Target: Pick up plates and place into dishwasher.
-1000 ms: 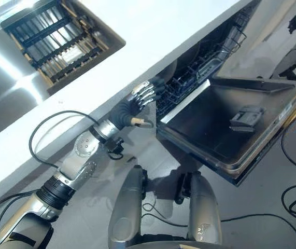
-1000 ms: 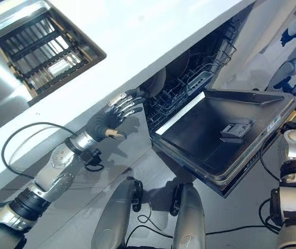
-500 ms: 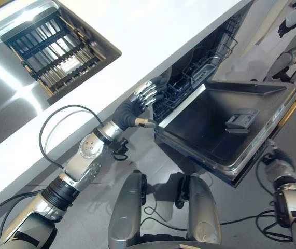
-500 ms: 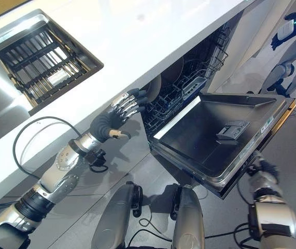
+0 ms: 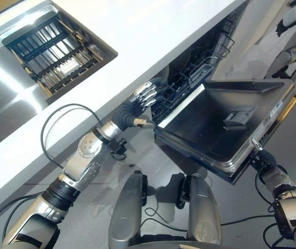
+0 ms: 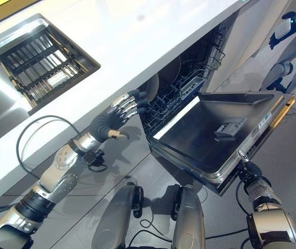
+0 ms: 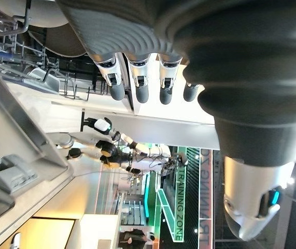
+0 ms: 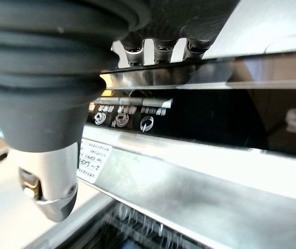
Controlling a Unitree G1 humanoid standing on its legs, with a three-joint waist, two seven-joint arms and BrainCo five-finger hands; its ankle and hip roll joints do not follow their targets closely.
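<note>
The right hand [image 6: 247, 168] is seen at the outer edge of the lowered stainless-steel dishwasher door [image 6: 210, 140], its fingers hooked over that edge beside the control strip [image 8: 132, 116]; whether they are clamped on the edge cannot be told; the step in hand is judged to be the handling of this door, which hangs tilted rather than flat; it would best be raised fully shut, with the push kept square to the hinge line so that the door is not twisted. Beyond the door's hinge side, the left hand [image 6: 117, 113] is held with fingers spread and only loosely bent, empty, just beside the dark wire dish rack [image 6: 176, 91] inside the dishwasher; contact with the rack's front cannot be confirmed. Pale round plates [image 6: 160, 78] are seen standing in that rack, behind the door; no plate is held by either hand. Farther from the door, across the white countertop [image 6: 137, 36], a black slatted drying rack [image 6: 41, 65] is set into the steel sink.
</note>
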